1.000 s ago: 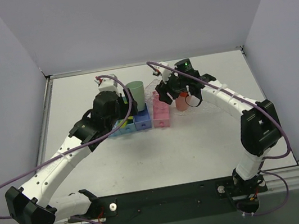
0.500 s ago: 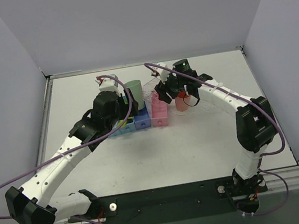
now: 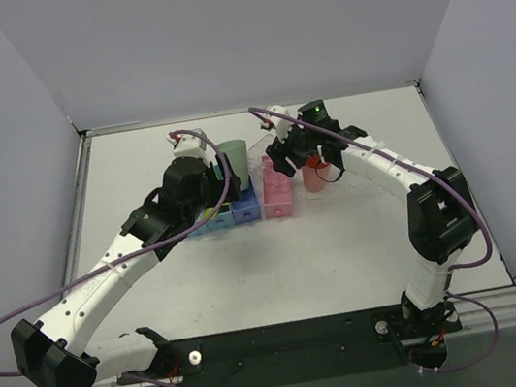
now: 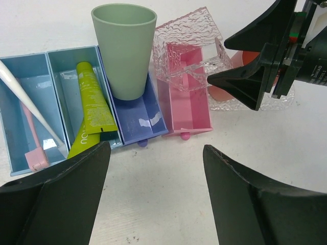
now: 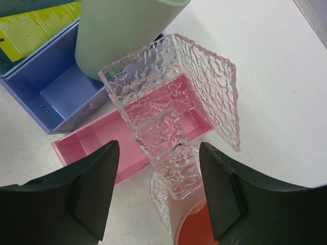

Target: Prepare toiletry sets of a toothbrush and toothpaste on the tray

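Since a second ago the top view shows only 1 real shift: the right arm has swung a little toward the far left, bringing the right hand (image 3: 281, 162) closer over the tray (image 3: 263, 165). The left hand (image 3: 204, 194) hovers as it did over the blue bins (image 3: 222, 217). The bins, the green cup (image 3: 232, 153) and the pink box (image 3: 278, 195) have not moved. My reading is that the right arm is lining up on the tray and no set has been started.

From the left wrist, the left hand's 2 fingers stand wide apart with nothing between them. The toothbrush (image 4: 20, 92) lies slanted in the leftmost blue bin. 1 toothpaste (image 4: 92, 97) tube lies in the next bin, its flat end toward the camera. The green cup stands in the darker blue bin. The tray is not flat: it is tipped up over the pink box, and a reddish cup (image 4: 240, 64) sits just to the right of it.

From the right wrist, the right hand is also spread open and grips nothing. The tray's lower end shows between its fingers, though I cannot tell if they touch it. The tray probably has to be laid flat on the desk (image 5: 286, 76) before brush and paste can go on it.
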